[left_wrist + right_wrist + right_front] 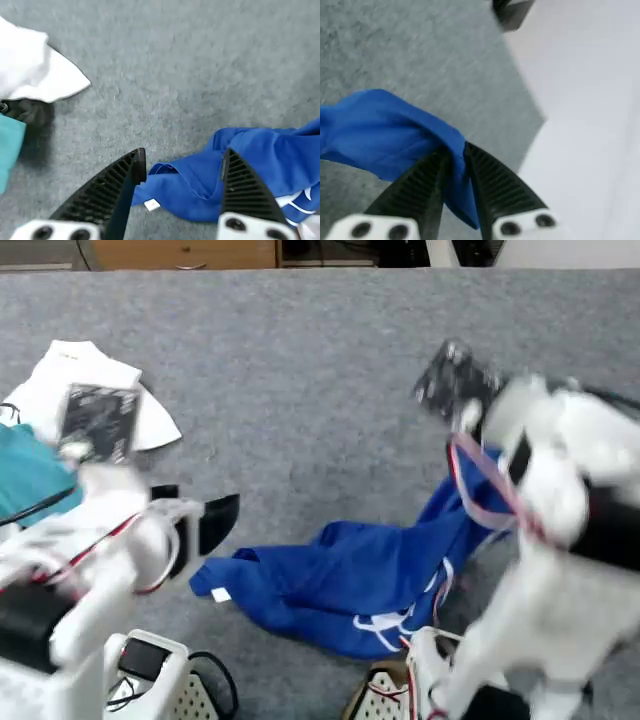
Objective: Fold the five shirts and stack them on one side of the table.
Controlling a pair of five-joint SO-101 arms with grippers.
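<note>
Several shirts lie on the grey surface [300, 370]. A white shirt [80, 365] and a teal shirt [25, 475] sit together at its left edge, probably still to be folded. A blue shirt [360, 585] lies crumpled near the front middle.

The right pincer [456, 150] is clamped on one end of the blue shirt, with cloth bunched between its jaws. It holds that end lifted, so the fabric slopes down to the heap on the surface, apparently to draw the shirt out for flattening.

The left pincer [183, 155] hangs well above the opposite end, near a small white label [151, 204]. Its jaws are spread wide with nothing gripped, seemingly placed to take that end so both arms can pull the shirt flat. The fold itself is not yet begun.
</note>
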